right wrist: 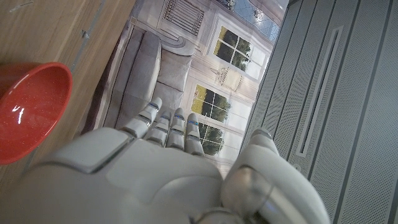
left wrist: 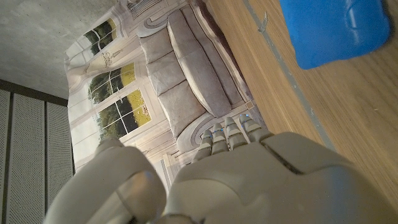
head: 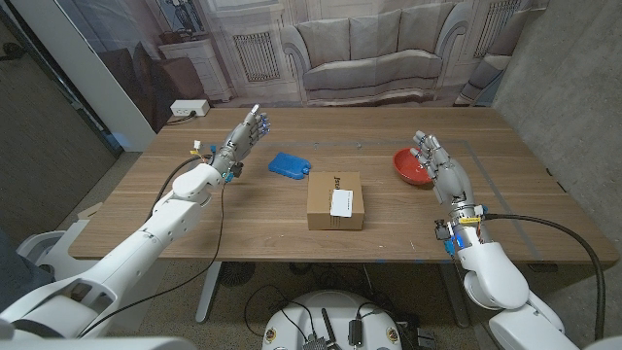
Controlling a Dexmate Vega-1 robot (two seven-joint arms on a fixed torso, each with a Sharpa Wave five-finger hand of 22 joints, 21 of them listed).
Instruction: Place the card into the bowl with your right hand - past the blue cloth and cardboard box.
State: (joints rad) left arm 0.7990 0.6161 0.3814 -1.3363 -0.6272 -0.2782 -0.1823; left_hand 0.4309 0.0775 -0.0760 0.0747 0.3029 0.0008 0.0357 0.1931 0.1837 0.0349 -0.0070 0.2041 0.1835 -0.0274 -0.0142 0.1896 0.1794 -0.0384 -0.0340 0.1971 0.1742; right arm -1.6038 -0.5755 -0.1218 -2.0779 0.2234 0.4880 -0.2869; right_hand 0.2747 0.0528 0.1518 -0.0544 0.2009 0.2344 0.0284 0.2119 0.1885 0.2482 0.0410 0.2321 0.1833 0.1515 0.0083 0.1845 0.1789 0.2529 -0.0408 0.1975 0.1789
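A white card (head: 342,202) lies on a cardboard box (head: 335,201), well apart from the right hand (head: 439,167), which hovers empty with fingers apart beside the red bowl (head: 411,166).

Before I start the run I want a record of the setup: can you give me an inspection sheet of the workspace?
Surface: wooden table, bare wood around the items.
Job's things: white card lies on top of the cardboard box at mid-table; red bowl toward the right, nothing seen in it; blue cloth left of the box.
Clutter: white power strip at the table's back left corner.
Hands: left hand raised beside the cloth, fingers apart, holding nothing; right hand by the bowl, fingers apart, holding nothing.
Cables: black cable along the right arm, another along the left forearm.
Surroundings: printed backdrop of a sofa behind the table; grey walls at the sides.
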